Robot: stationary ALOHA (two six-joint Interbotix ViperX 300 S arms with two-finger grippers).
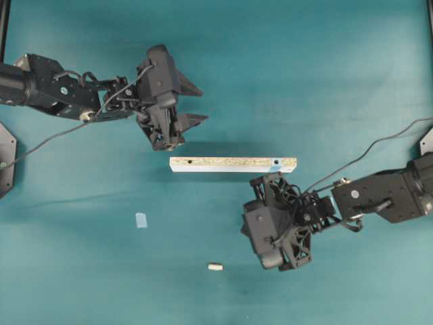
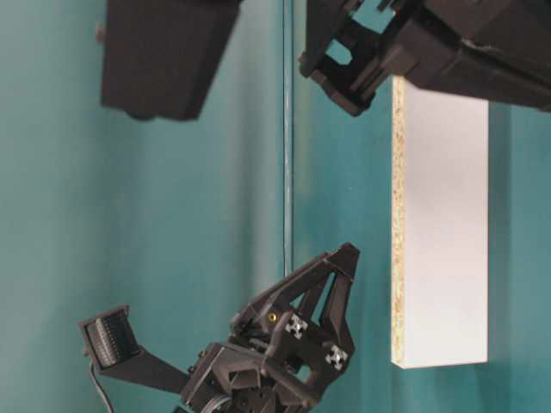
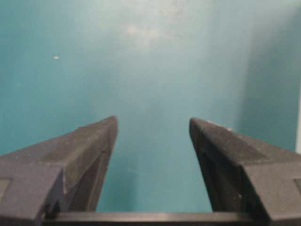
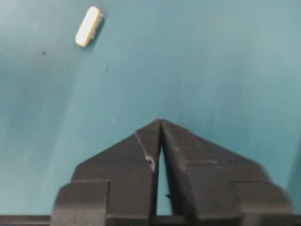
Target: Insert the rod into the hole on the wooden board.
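The wooden board (image 1: 233,164) lies flat across the middle of the mat and also shows in the table-level view (image 2: 439,232). The hole (image 1: 276,162) with the light-blue mark is near its right end. The rod (image 1: 215,267), a short cream peg, lies loose on the mat below the board; in the right wrist view the rod (image 4: 88,26) is at the upper left, well ahead of the jaws. My right gripper (image 4: 161,121) is shut with its tips touching and nothing between them, just below the board's right end. My left gripper (image 3: 153,125) stands open and empty above the board's left end.
A second dark hole (image 1: 190,162) without a blue mark sits near the board's left end. A pale-blue tape square (image 1: 141,220) lies flat on the teal mat at the lower left. Light grey brackets stand at both side edges of the table.
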